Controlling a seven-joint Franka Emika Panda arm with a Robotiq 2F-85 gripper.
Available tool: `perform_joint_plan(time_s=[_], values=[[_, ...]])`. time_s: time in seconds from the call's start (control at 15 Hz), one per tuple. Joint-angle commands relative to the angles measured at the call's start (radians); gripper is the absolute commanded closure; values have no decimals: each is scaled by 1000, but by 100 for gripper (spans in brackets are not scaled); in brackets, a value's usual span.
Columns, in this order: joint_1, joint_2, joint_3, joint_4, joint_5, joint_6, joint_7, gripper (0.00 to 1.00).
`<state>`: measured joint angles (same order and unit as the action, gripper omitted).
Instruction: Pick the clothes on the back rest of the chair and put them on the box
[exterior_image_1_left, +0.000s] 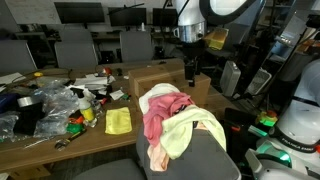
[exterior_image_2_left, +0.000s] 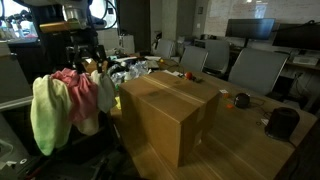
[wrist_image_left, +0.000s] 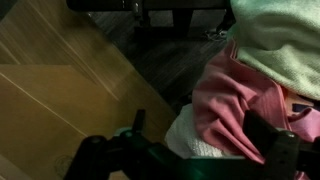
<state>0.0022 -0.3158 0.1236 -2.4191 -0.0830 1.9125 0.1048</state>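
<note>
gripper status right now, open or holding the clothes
gripper: open, holding nothing; the clothes lie on the back rest, not gripped.

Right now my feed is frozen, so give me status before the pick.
End effector open, empty, above clothes. Clothes draped on chair back rest, untouched. Box close beside; nothing blocking seen.
</note>
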Motion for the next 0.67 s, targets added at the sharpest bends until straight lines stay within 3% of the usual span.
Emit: perform_joint_plan(time_s=[0.0, 0.6], values=[[33, 19, 11, 18, -32, 30, 20, 0], [100, 68, 61, 35, -36, 216, 23, 0]])
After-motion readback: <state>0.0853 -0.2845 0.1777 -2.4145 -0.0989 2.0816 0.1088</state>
